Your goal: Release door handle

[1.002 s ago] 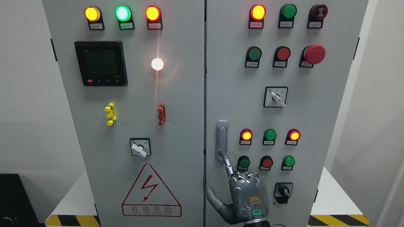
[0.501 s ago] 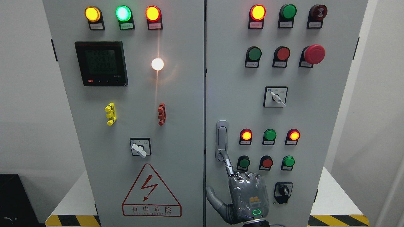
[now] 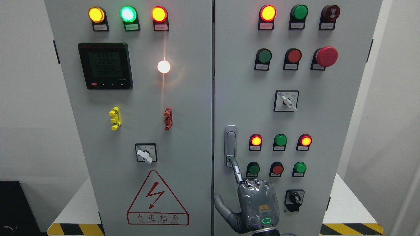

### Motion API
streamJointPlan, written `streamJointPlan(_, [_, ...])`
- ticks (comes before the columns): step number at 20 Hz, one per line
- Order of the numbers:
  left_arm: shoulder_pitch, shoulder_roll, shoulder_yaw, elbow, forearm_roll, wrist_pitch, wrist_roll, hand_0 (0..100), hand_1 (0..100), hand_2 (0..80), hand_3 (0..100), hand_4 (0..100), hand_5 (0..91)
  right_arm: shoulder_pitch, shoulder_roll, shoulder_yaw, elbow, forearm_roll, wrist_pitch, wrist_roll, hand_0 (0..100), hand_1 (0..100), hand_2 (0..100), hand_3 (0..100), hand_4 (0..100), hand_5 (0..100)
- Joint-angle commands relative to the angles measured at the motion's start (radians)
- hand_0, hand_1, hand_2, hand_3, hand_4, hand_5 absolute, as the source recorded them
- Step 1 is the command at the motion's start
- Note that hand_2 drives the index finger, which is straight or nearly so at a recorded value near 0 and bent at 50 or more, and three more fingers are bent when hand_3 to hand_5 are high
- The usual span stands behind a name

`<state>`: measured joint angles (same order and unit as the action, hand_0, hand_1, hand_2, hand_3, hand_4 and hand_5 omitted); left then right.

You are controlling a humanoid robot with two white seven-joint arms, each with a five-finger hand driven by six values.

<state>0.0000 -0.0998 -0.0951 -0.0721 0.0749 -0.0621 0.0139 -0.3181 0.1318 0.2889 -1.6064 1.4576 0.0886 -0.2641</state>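
Metal, brushed and silver: the handle (image 3: pixel 231 145) is sitting upright near the left edge of the right cabinet door (image 3: pixel 331 131), low down, just left of a row of lamps (image 3: pixel 281 140). It is looking stiff, smooth and probably slippery; a rigid lever fixed to the panel, so no weight to carry and nothing fragile. Judged best purchase: the lower end, where a fingertip can be pressing the release button.

One robot hand (image 3: pixel 254 200) is coming up from the bottom edge right of the middle, so reading it as the right. Its index finger (image 3: pixel 237 170) is extending up and touching the handle's lower end; the other fingers are curling at the knuckles, the thumb is sticking out to the left. Not a full wrap, only a one-finger press. Releasing is calling for pressing that finger into the handle's lower end, clear of the green button (image 3: pixel 254 169) just beside it.

Left arm not showing. Left door (image 3: pixel 183 131) is carrying a meter (image 3: pixel 105 65) and a warning triangle (image 3: pixel 157 200).
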Motion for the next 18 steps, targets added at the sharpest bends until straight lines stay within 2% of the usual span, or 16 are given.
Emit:
streamJointPlan(1, [0.017,0.0,0.0,0.0,0.0,-0.001,0.0,12,56,0.0,0,0,0.0,0.001,0.002,0.001,0.006,0.0,0.0,0.003,31,20,9,100,100,100])
streamJointPlan(18, [0.017,0.0,0.0,0.0,-0.001,-0.001,0.0,12,56,0.0,0,0,0.0,0.001,0.003,0.009,0.011,0.001,0.005,0.006,31,20,9,100,100,100])
